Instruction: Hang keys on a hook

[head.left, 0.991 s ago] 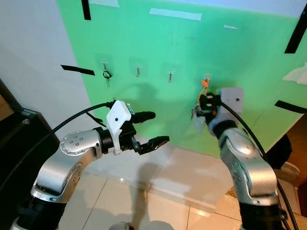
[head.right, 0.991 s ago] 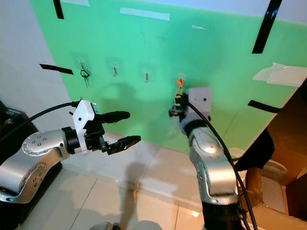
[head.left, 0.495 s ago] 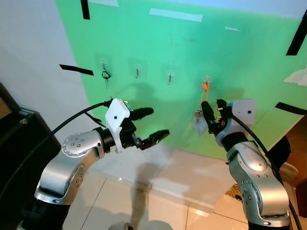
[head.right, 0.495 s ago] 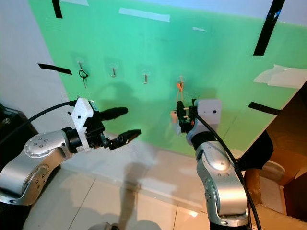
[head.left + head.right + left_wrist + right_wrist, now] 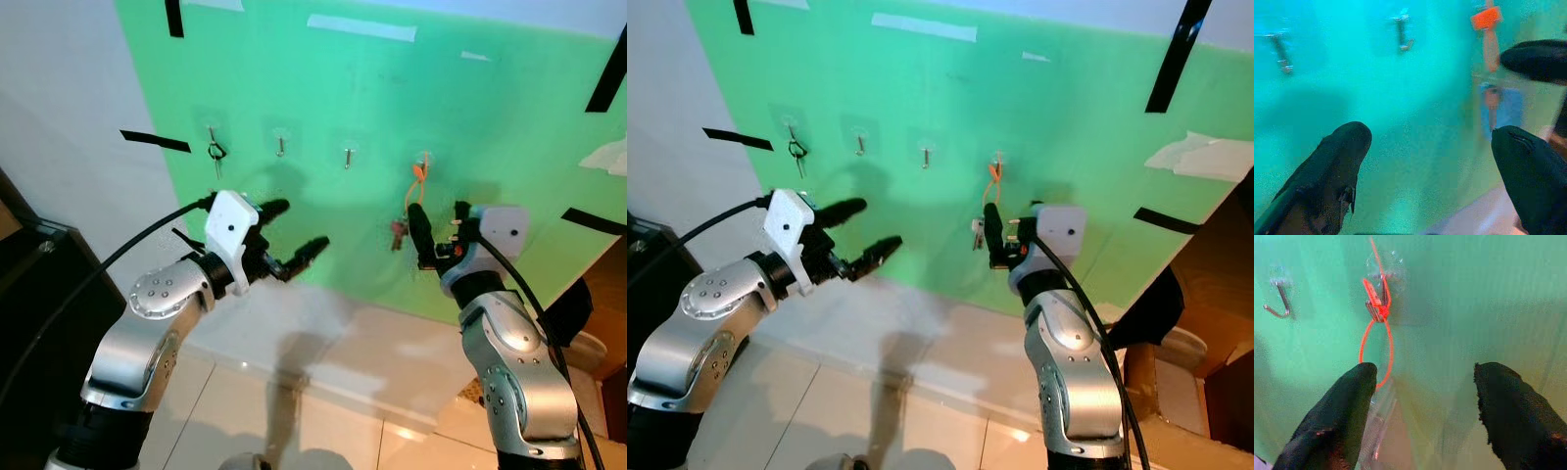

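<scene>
Keys on hook; both grippers empty.
Nearest: left gripper (image 5: 290, 239), fingers spread wide, holding nothing, well left of the keys. Right gripper (image 5: 437, 231), fingers parted and empty, just right of and slightly below the keys (image 5: 398, 231). Farthest: keys hang long axis vertical by an orange cord (image 5: 1377, 340) from the rightmost hook (image 5: 423, 160); right arm nearer.

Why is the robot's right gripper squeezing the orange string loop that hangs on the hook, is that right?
Not quite. The right gripper is open, not squeezing: the right wrist view shows its two black fingers apart, with the orange string loop hanging free on the clear wall hook by itself.
</scene>
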